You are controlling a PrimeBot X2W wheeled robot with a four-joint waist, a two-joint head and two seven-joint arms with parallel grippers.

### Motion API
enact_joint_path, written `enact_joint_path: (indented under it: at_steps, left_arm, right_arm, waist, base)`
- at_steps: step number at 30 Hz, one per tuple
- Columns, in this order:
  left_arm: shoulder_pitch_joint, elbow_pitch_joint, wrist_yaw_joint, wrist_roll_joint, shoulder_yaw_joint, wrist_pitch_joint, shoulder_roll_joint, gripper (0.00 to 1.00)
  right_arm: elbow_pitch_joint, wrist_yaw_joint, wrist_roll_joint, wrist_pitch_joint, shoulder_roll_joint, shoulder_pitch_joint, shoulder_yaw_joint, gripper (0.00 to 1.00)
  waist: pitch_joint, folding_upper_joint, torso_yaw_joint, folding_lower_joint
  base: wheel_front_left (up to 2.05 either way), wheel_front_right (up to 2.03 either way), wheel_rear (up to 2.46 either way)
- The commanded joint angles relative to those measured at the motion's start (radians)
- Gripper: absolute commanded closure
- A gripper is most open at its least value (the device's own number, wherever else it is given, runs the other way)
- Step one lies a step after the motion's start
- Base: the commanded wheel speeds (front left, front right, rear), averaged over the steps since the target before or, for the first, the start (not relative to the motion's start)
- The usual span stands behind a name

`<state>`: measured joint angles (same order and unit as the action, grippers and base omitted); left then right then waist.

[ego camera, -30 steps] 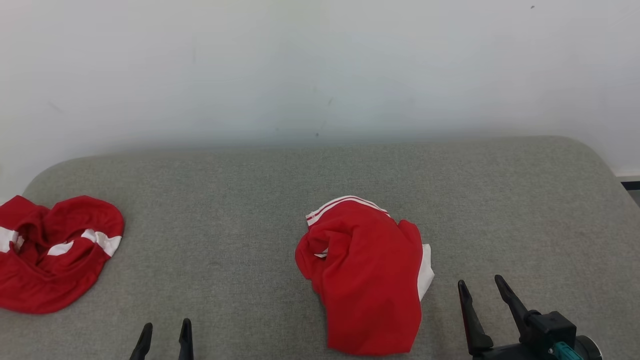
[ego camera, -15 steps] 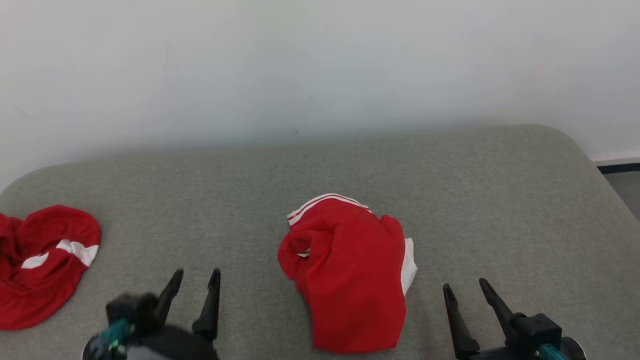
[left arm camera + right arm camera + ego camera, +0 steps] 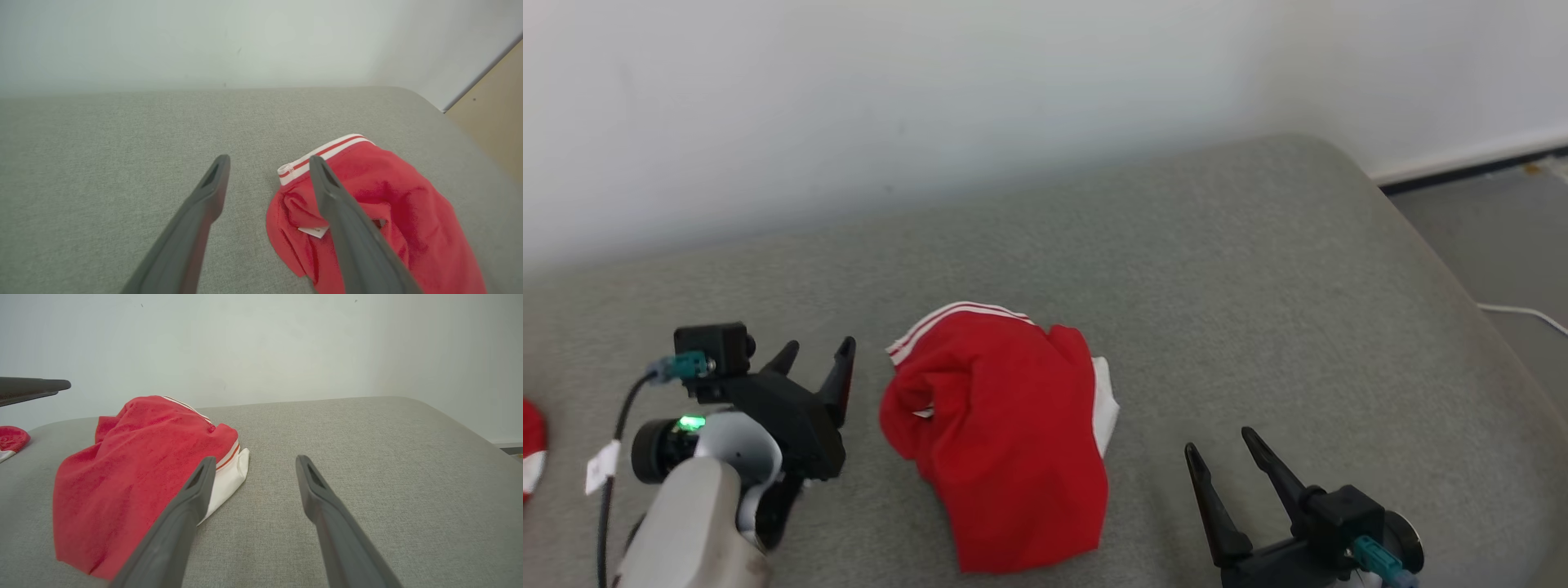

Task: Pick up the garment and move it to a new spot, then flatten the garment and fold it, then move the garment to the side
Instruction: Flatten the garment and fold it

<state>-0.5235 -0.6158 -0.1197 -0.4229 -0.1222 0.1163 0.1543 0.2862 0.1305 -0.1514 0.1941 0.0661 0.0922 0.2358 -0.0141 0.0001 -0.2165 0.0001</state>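
On the head view I see the crumpled red garment (image 3: 1005, 441) lying on the grey cushion (image 3: 1258, 286) between my left gripper (image 3: 818, 349) and right gripper (image 3: 1219, 441), both spread wide and empty. The left wrist view puts it just right of the fingers. The right wrist view puts it to their left.

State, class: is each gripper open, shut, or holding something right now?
Left gripper: open, holding nothing, beside the red garment.
Right gripper: open, holding nothing, on the garment's other side.
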Motion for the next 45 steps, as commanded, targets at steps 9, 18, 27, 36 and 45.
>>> enact_joint_path:
  at_steps: [9, 18, 27, 36, 45]
  left_arm:
    - [-0.121, -0.129, -0.009, -0.050, -0.064, 0.077, 0.057, 0.00]
    - [-0.175, -0.162, -0.010, -0.120, -0.165, 0.109, 0.100, 0.00]
    - [-0.225, -0.256, 0.001, -0.091, -0.199, 0.121, 0.108, 1.00]
    - [-0.316, -0.176, -0.007, -0.069, -0.236, -0.089, 0.062, 1.00]
    - [-0.447, 0.033, -0.009, -0.079, -0.319, -0.282, -0.036, 1.00]
  right_arm:
    - [0.012, 0.001, -0.019, 0.030, -0.003, 0.054, 0.025, 0.00]
    - [0.032, 0.001, -0.030, 0.048, -0.009, 0.084, 0.035, 0.00]
    - [0.044, 0.001, -0.043, 0.059, -0.011, 0.107, 0.040, 0.00]
    - [0.063, 0.001, -0.047, 0.065, -0.013, 0.090, 0.029, 0.00]
    - [0.076, 0.001, -0.049, 0.060, -0.014, 0.071, 0.032, 0.00]
  waist:
    - [-0.173, -0.0001, -0.153, -0.0001]
    - [-0.215, -0.0001, -0.162, -0.0001]
    - [-0.235, -0.0001, -0.175, -0.0001]
    - [-0.189, -0.0001, -0.133, -0.0001]
    - [-0.123, -0.0001, -0.093, -0.0001]
  base:
    - [0.00, 0.00, 0.00]
    - [0.00, 0.00, 0.00]
    - [0.00, 0.00, 0.00]
    - [0.00, 0.00, 0.00]
    - [0.00, 0.00, 0.00]
